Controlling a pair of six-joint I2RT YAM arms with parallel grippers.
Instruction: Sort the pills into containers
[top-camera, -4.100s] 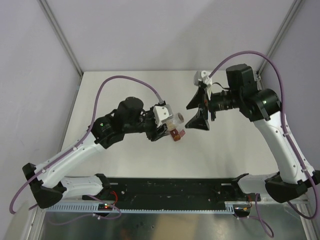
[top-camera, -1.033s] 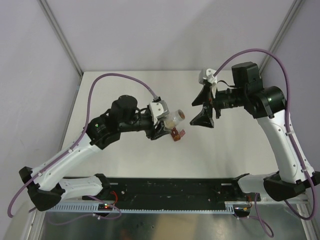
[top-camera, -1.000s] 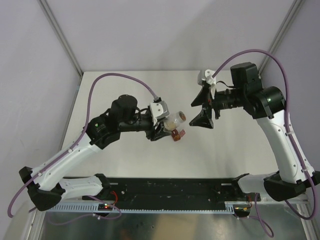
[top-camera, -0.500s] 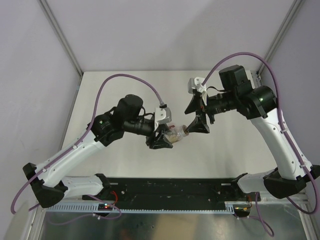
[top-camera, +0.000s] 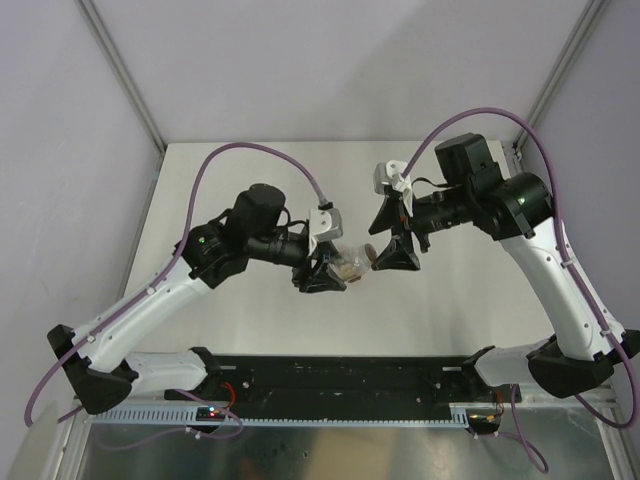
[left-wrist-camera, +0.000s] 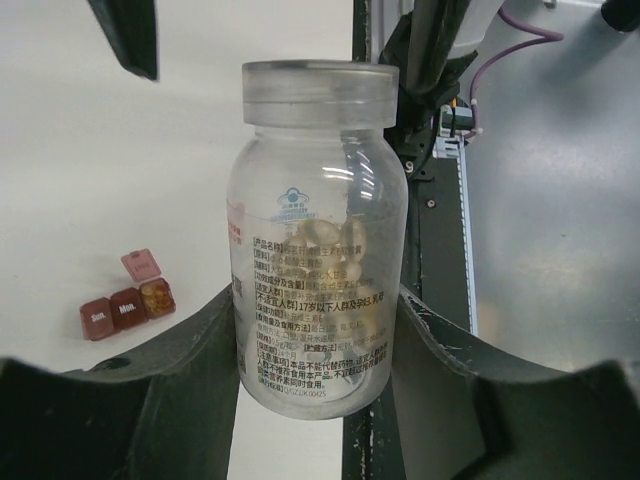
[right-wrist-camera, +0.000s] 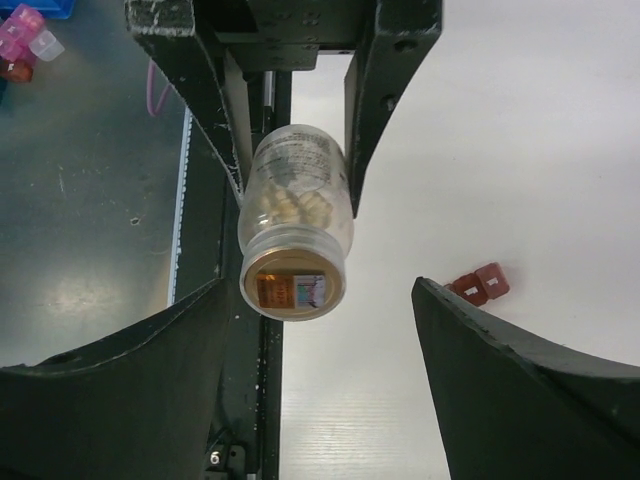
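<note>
From above, the left gripper is clamped on a clear bottle held above the middle of the white table. The bottle lies tipped on its side with its cap pointing right. The right gripper faces it from the right, jaws wide, one finger on the far side of the cap and one on the near side.

In the left wrist view, the bottle stands between the two dark fingers, which press on its lower half on both sides. Pale yellow pills show through the printed wall. The cap is on. To the left on the table lie the containers — a dark red strip of three small squares. The one at its right end has its lid up and holds an orange-tan mass.

In the right wrist view, the cap faces the camera, with pills visible behind it in the bottle. The right gripper's fingers stand wide apart on either side — neither clearly touches the cap. The containers sit on the table to the right.
</note>
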